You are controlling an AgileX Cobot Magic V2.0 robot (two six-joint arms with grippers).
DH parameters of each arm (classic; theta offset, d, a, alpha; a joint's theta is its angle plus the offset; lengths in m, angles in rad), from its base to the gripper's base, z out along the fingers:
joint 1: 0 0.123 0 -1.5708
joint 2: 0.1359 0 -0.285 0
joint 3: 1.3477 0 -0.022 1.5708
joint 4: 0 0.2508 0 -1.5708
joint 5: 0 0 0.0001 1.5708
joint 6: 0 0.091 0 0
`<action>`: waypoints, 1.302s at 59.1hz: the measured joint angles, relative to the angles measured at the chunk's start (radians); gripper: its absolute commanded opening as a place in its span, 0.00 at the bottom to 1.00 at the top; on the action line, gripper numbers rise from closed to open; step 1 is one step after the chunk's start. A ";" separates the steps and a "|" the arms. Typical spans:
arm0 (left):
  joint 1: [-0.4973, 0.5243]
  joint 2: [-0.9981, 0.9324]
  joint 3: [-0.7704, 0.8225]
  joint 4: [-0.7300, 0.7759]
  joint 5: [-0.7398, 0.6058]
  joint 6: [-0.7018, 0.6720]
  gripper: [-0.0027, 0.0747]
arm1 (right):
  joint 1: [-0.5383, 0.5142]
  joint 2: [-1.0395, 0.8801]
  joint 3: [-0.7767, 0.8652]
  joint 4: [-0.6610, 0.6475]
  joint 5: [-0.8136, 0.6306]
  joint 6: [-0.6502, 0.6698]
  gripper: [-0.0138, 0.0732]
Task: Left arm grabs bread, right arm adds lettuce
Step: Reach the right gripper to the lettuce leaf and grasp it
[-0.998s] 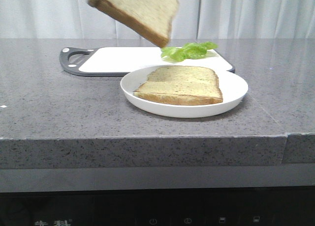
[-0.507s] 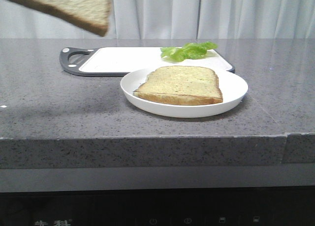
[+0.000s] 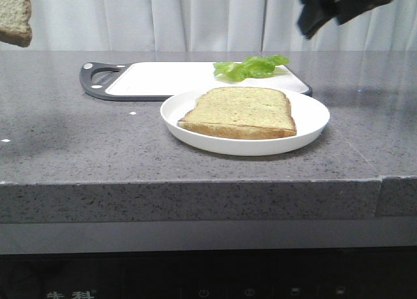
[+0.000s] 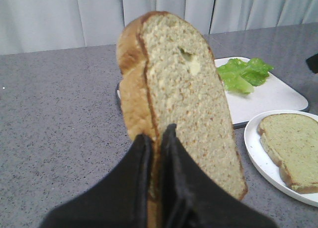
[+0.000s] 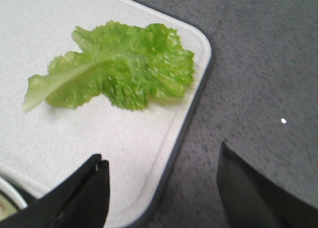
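The left tool (image 4: 155,153) was clamped on the lower edge of the bread (image 4: 181,109), holding the slice upright, well above the surface (image 3: 78,142) at its far left. The right tool (image 5: 164,188) had its fingers (image 5: 84,193) spread wide apart, holding nothing, above the cutting board's (image 5: 124,153) rounded corner. The lettuce (image 5: 119,71) lay flat on that board near the corner, apart from the tool. A white plate (image 3: 313,120) just in front of the board carried a second slice (image 3: 241,111), lying flat. Bare grey surface stretched to the left of the plate and board and beyond the board's right edge.
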 measured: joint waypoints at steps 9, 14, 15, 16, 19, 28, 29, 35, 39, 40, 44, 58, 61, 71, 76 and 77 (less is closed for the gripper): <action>0.000 0.000 0.001 -0.013 0.000 0.000 0.01 | 0.015 0.135 -0.146 0.000 0.017 -0.010 0.71; 0.000 0.000 0.001 -0.015 0.000 0.000 0.01 | 0.015 0.191 -0.207 0.000 0.027 -0.017 0.71; 0.000 0.000 0.001 -0.017 0.000 0.000 0.01 | 0.015 0.200 -0.217 0.000 0.027 -0.019 0.71; 0.000 0.000 0.001 -0.017 0.000 0.000 0.01 | 0.015 0.208 -0.226 0.000 0.029 -0.022 0.71; 0.000 0.000 0.001 -0.019 0.000 0.000 0.01 | 0.015 0.234 -0.258 0.000 0.033 -0.026 0.71; 0.000 -0.002 0.001 -0.019 0.000 0.000 0.01 | 0.021 0.303 -0.333 0.000 0.045 -0.030 0.71; 0.000 -0.002 0.001 -0.019 0.000 0.000 0.01 | 0.021 0.312 -0.343 0.000 0.048 -0.030 0.71; 0.000 -0.002 0.001 -0.019 0.000 0.000 0.01 | 0.022 0.356 -0.381 0.000 0.060 -0.039 0.70; 0.000 -0.002 0.001 -0.020 0.000 0.000 0.01 | 0.022 0.370 -0.385 0.000 0.062 -0.041 0.60; 0.000 -0.002 0.001 -0.020 0.000 0.000 0.01 | 0.022 0.371 -0.387 0.000 0.062 -0.041 0.57; 0.000 -0.002 0.001 -0.020 0.000 0.000 0.01 | 0.022 0.372 -0.387 0.000 0.064 -0.043 0.40; 0.000 -0.002 0.001 -0.023 0.000 0.000 0.01 | 0.022 0.372 -0.389 0.000 0.070 -0.043 0.09; 0.000 -0.002 0.001 -0.023 0.000 0.000 0.01 | 0.022 0.372 -0.389 0.000 0.074 -0.043 0.09; 0.000 -0.002 0.001 -0.028 0.000 0.000 0.01 | 0.022 0.342 -0.389 0.004 0.115 -0.043 0.09; 0.000 -0.002 0.001 -0.029 0.000 0.000 0.01 | 0.022 0.305 -0.384 0.026 0.123 -0.044 0.09; 0.000 -0.002 0.001 -0.029 0.000 0.000 0.01 | 0.022 0.291 -0.380 0.032 0.123 -0.044 0.09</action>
